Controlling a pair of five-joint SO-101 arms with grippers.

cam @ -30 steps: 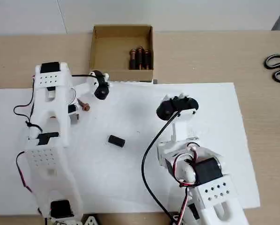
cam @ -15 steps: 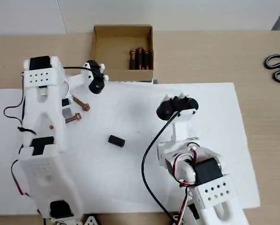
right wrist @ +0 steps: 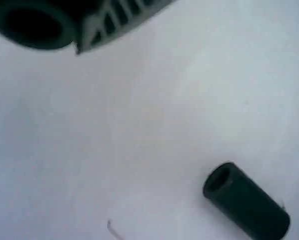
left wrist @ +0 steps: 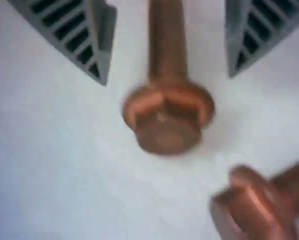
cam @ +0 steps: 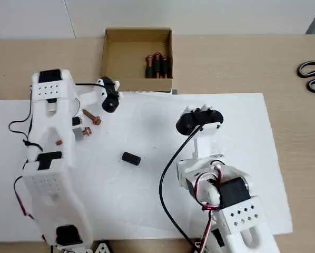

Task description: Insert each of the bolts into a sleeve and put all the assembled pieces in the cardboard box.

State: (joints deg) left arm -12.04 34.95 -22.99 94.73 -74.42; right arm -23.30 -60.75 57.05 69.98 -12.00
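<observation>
Bolt (left wrist: 167, 115) between left tool (left wrist: 169, 45) jaws; loose sleeve (cam: 131, 158) on paper (cam: 242, 158), rightward.

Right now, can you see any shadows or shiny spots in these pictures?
High view: the light is even, with only faint, soft shadows on the white paper and no bright glare. Left wrist view: the bolt has a dull sheen on its head and a pale shadow around it. Right wrist view: the loose sleeve throws hardly any shadow.

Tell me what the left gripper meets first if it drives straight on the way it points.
Most likely the copper bolt lying between the left gripper's open fingers, then the white paper beneath it; depth is hard to judge.
</observation>
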